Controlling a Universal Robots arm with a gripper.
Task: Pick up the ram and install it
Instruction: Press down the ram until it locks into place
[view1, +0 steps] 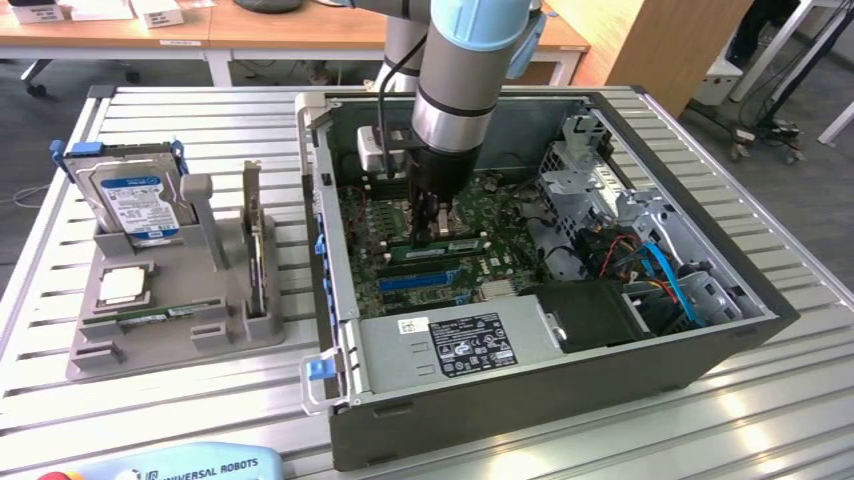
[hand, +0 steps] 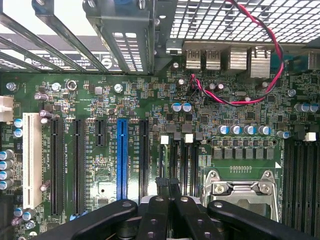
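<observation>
My gripper (view1: 430, 232) reaches down into the open computer case (view1: 350, 300), over the green motherboard (view1: 400, 262). Its black fingers are shut. In the wrist view the gripper (hand: 167, 183) shows pressed together, with no stick visible between the fingers. They hover over the memory slots (hand: 181, 165) with white clips. One ram (view1: 461, 246), a thin green stick, stands on edge on the board right beside my fingertips; whether they touch it I cannot tell. A second ram (view1: 163, 314) lies flat in the grey fixture on the exterior view's left.
The grey fixture (view1: 174, 340) also holds a blue-labelled hard drive (view1: 134, 200) and a square silver processor chip (view1: 123, 285). Inside the case are a power supply (view1: 461, 345), blue cables (view1: 674, 280), a drive cage (view1: 601, 170) and the processor socket (hand: 240, 190).
</observation>
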